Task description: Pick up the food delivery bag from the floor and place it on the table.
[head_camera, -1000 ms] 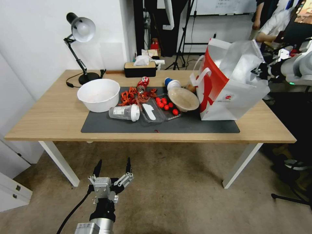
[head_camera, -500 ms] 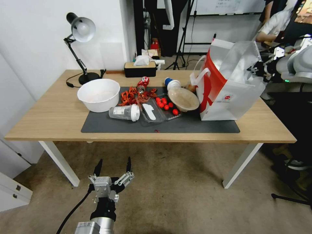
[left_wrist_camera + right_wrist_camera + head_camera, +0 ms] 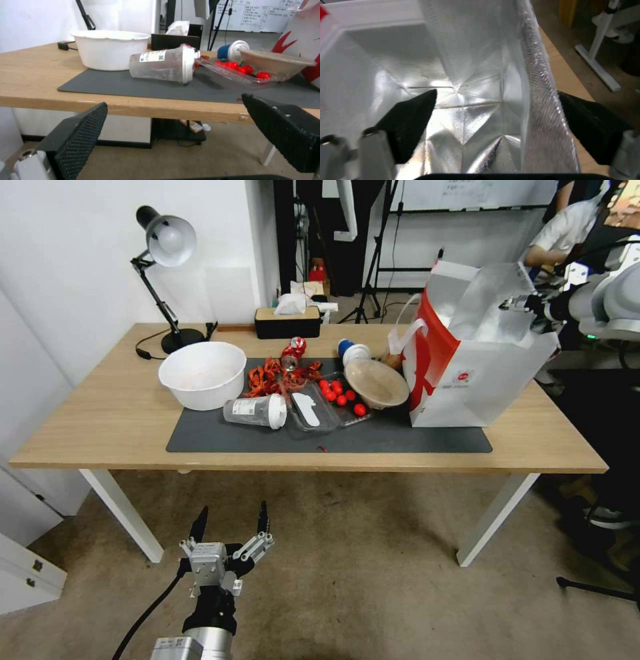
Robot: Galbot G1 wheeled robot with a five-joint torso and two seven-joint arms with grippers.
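bag location: the food delivery bag (image 3: 477, 357) is seen standing on the table (image 3: 100, 420), at its right end, with part of its base on the dark grey mat (image 3: 400, 437) and just beside the brown lidded bowl (image 3: 377, 382).

progress: pretty much done, it would seem. The bag is off the floor (image 3: 367, 580) and its base is set flat on the tabletop. What looks to be left is only the right arm being cleared away from the rim.

right gripper: the right gripper (image 3: 496, 100) is parked at the bag's open mouth, jaws spread wide, one finger inside over the foil lining (image 3: 466, 117) and one outside the wall. Nothing is gripped as far as can be told.

left gripper: the left gripper (image 3: 230, 527) is held low over the floor in front of the table, jaws wide open, nothing held.

bag orientation: upright, mouth facing up, long axis vertical. The red side gusset (image 3: 430, 350) is turned toward the table's middle, and the white face with the small red logo (image 3: 461, 377) is turned toward the robot. A slight lean to the right can be made out near the top.
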